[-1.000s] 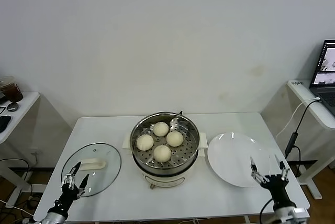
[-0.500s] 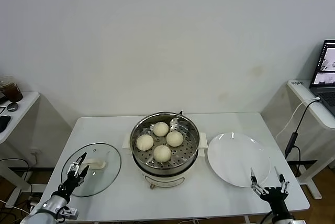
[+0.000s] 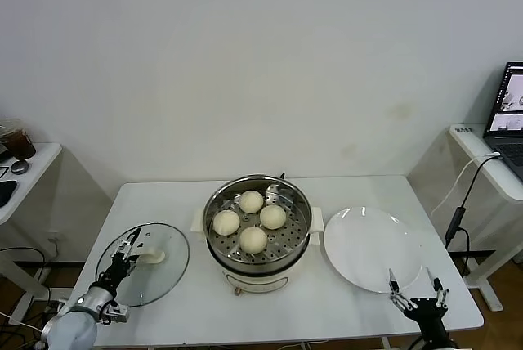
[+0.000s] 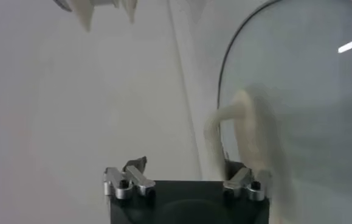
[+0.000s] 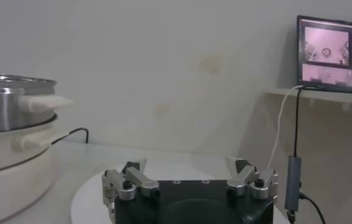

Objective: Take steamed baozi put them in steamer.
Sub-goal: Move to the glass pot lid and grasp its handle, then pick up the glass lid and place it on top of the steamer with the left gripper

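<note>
Already all four steamed baozi sit inside the steamer, well ahead of both grippers. The left gripper, apparently open, hovers over the glass lid; grasping its handle squarely seems best. The right gripper waits open, plate just ahead.

Four pale baozi sit inside the steel steamer

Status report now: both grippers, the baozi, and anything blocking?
Left gripper at glass lid, open. Right gripper open, empty, near plate. Four baozi in steamer. Nothing blocking.
</note>
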You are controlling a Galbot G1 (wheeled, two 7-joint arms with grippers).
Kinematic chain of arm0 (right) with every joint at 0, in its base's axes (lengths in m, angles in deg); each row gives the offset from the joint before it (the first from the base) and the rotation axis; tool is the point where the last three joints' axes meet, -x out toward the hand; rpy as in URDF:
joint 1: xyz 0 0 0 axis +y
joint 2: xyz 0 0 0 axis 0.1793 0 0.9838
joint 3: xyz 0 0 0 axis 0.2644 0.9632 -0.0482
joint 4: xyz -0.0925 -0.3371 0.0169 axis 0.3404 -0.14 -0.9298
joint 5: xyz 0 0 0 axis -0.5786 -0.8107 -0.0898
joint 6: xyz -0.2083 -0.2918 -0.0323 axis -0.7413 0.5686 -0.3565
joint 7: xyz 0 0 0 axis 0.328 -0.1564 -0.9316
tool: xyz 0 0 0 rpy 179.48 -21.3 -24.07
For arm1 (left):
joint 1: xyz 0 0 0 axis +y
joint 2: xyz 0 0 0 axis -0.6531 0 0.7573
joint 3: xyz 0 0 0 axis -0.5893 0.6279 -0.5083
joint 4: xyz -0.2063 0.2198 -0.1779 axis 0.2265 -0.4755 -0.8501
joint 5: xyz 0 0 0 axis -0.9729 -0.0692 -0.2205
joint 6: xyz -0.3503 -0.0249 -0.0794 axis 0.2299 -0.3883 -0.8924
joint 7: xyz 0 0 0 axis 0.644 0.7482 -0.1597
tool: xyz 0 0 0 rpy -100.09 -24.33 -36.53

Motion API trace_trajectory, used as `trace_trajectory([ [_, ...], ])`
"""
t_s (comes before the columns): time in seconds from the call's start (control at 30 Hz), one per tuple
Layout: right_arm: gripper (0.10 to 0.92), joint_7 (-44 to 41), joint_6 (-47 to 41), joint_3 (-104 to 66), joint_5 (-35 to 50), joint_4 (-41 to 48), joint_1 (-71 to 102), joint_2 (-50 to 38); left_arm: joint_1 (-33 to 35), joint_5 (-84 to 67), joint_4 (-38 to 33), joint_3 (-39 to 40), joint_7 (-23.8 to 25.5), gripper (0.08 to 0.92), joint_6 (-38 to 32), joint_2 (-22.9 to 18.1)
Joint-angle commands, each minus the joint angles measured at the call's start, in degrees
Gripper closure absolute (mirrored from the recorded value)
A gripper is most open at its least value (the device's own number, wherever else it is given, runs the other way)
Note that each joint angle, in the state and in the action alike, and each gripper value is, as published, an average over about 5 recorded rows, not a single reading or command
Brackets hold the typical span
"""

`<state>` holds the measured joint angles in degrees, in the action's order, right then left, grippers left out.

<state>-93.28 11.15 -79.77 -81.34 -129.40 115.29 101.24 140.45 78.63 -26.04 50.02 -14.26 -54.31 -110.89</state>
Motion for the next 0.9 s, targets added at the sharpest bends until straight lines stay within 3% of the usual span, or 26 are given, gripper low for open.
trace_trajectory([
  [0.03,0.203,-0.1,0.0,0.2,-0.2,0.1,0.4,0.2,-3.4,0.3,5.2,1.1,0.1,0.379,0.0,-0.3],
  [0.3,0.203,-0.2,-0.2,0.9,-0.6,0.0,0.3,0.2,-2.0,-4.2,3.3,1.0,0.9,0.613,-0.2,0.2],
  [0.53,0.203,-0.8,0.3,2.0,-1.4,0.1,0.3,0.1,4.3,-10.2,-7.2,-0.3,1.1,0.798,4.1,2.2],
  [0.7,0.203,-0.9,0.4,2.9,-1.8,-0.1,0.4,-0.1,11.1,-13.3,-18.5,-3.3,2.4,0.824,8.9,5.0],
  [0.9,0.203,-1.0,0.1,4.6,-2.2,-0.6,0.4,-0.3,16.4,-21.7,-34.1,-9.9,12.0,0.824,17.7,10.2],
])
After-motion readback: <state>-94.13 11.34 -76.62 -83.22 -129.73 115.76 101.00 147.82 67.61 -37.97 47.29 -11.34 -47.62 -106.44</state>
